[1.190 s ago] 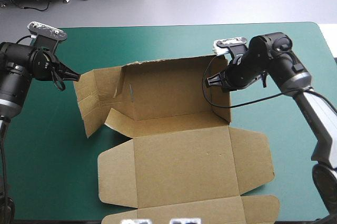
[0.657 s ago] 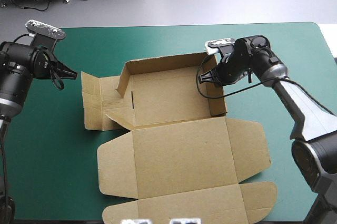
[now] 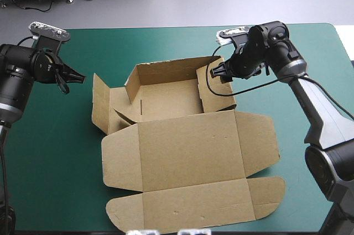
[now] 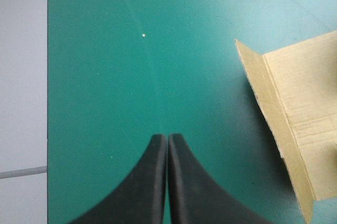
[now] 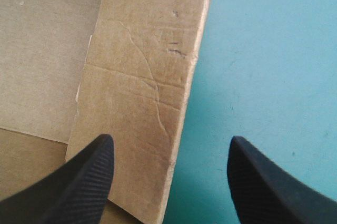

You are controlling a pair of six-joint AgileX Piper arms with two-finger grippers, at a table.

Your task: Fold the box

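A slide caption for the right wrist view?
Right gripper open, an edge of the box between its fingers.

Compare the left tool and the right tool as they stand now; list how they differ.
The left tool is shut, its fingers meeting in one arch; the right tool is open, fingers wide apart. The left tool hangs over bare teal-green cover, beside the box and apart from its left flap; the right tool has the edge of the box's right wall between its fingers. Shared: neither grips the box.
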